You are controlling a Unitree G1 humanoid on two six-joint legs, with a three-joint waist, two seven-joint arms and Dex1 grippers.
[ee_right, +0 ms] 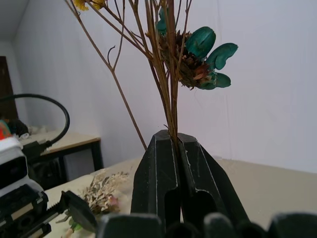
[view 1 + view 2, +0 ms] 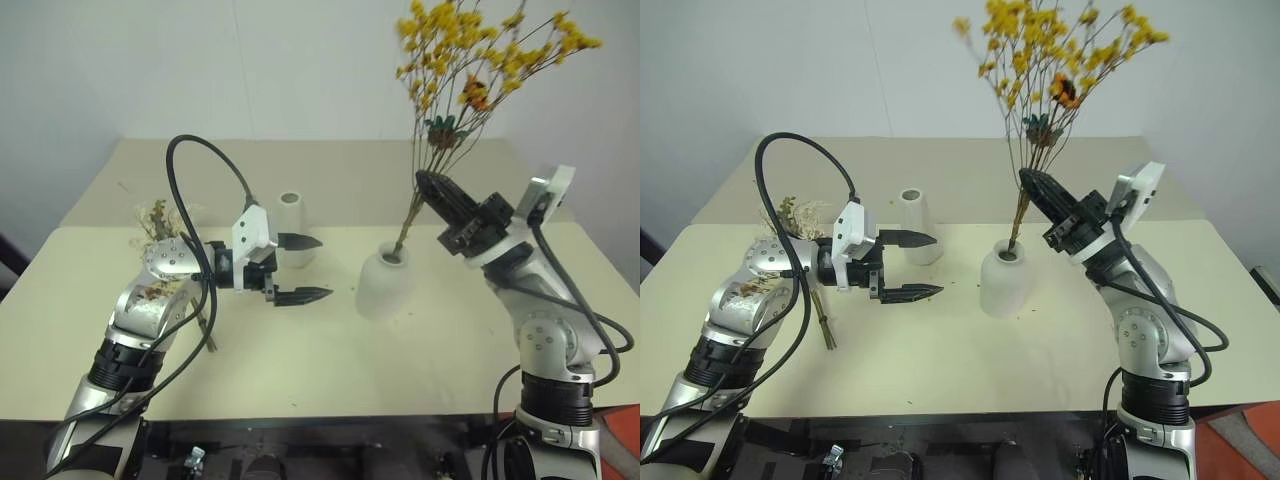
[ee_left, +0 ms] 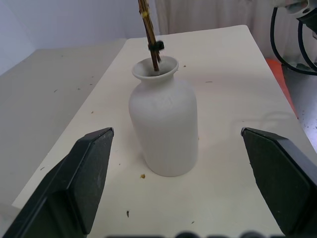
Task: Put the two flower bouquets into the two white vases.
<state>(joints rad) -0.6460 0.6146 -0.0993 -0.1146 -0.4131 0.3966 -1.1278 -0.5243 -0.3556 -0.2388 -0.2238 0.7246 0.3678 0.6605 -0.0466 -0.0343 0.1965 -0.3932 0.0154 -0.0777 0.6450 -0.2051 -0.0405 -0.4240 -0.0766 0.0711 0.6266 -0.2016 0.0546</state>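
right tool [image 2: 428,185] clamps the yellow spray [image 2: 480,50], stems in squat white vase [image 2: 382,285]; left tool [image 2: 308,268] gapes.

Head stereo pair: high, looking forward and down over the counter [image 2: 300,350]; both eyes share the squat vase [image 2: 383,284]. Left wrist camera: close, level, facing that vase. Right wrist camera: very close on stems [image 1: 168,99], probably angled upward.

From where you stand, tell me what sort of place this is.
Probably a lab or test room: a bare beige table against a plain white wall, and a desk with cabling behind.
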